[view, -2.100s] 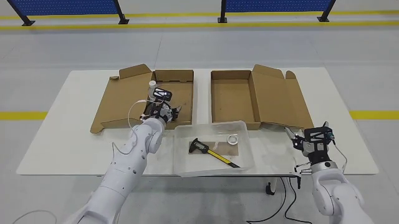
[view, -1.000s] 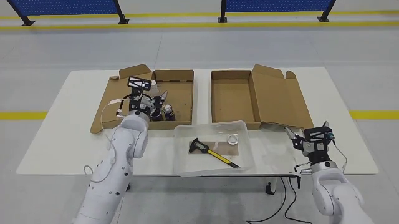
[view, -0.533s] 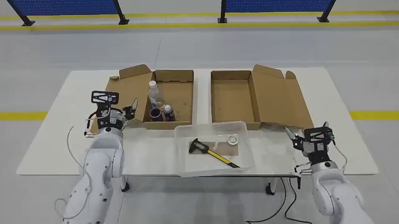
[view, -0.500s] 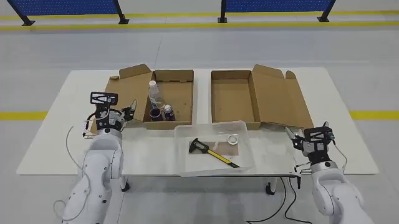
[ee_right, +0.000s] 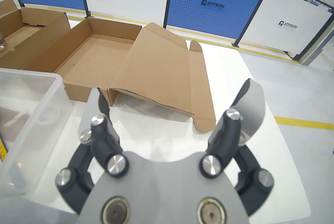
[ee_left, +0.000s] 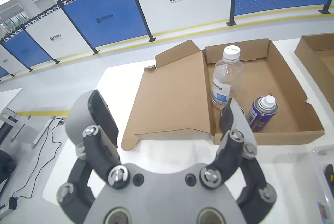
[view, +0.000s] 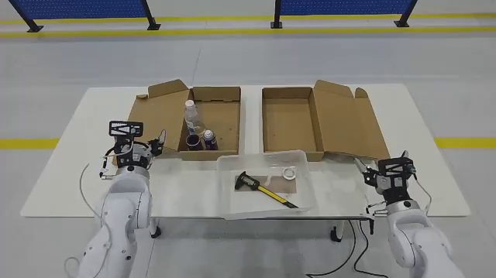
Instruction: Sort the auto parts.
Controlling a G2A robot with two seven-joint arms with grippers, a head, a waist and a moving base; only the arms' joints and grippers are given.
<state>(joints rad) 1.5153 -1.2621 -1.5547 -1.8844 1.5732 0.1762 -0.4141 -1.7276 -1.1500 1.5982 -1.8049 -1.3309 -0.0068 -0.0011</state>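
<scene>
In the left cardboard box (view: 225, 104) stand a clear bottle (view: 190, 113) with a white cap, a dark can (view: 192, 140) and a purple spray can (view: 208, 137). My left gripper (view: 139, 145) hovers at the front-left part of that box's flap, open and empty. The left wrist view shows its gripper (ee_left: 164, 105) with the bottle (ee_left: 225, 78) and spray can (ee_left: 261, 111) beyond; one finger partly hides the dark can (ee_left: 222, 115). A clear bin (view: 232, 200) holds a caliper (view: 263, 187) and a white ring (view: 289, 173). My right gripper (view: 382, 162) is open at the front right.
The right cardboard box (view: 291, 123) lies open with its flap (ee_right: 161, 73) spread toward my right gripper (ee_right: 173, 94). The bin's wall (ee_right: 31, 110) is beside that gripper. White table edges run close to both arms.
My left gripper has drawn back from the left box's front, going left and up, with nothing in it. The right arm has kept still.
</scene>
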